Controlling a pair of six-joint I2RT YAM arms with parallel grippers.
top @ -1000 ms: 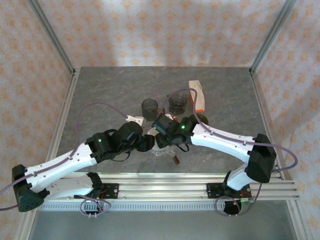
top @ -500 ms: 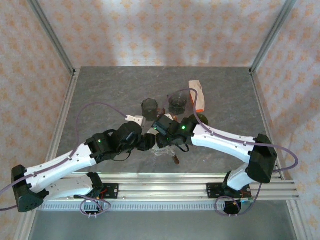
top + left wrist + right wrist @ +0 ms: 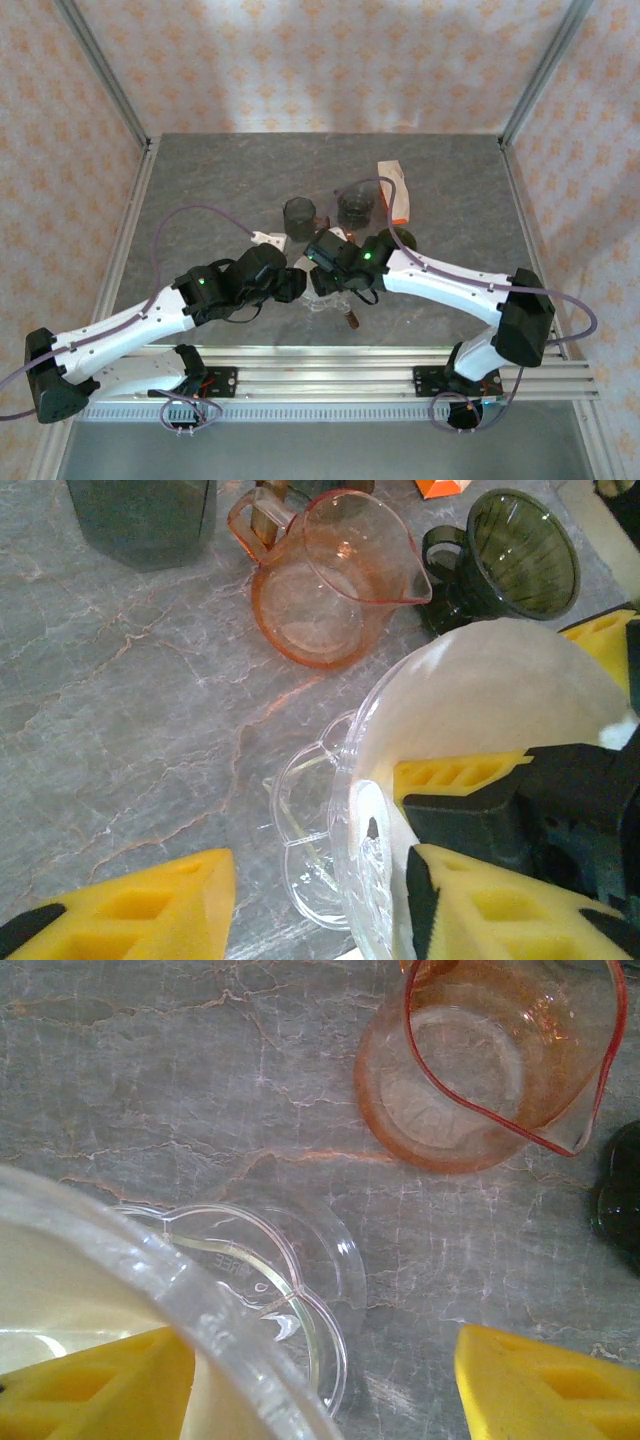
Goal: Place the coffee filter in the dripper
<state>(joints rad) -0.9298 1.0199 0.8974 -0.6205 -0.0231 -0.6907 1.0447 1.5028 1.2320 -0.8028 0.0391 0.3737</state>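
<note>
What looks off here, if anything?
Nothing spilled or broken. Only oddity: the clear dripper seems tipped, its base flange showing beside the rim, though camera angle may explain that. The paper filter is already in the cone, with one finger of the open right gripper inside it.

The coffee filter (image 3: 490,695) is white, the dripper (image 3: 310,850) clear, the pitcher (image 3: 330,590) pinkish-orange, the cup (image 3: 520,555) dark green, and the table (image 3: 120,700) grey marbled.

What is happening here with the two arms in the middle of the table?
Both arms meet over a clear dripper on the table. A white paper filter lies inside it. The right claw is open across the rim, with one finger over the filter. The left claw is open, close to the dripper.
</note>
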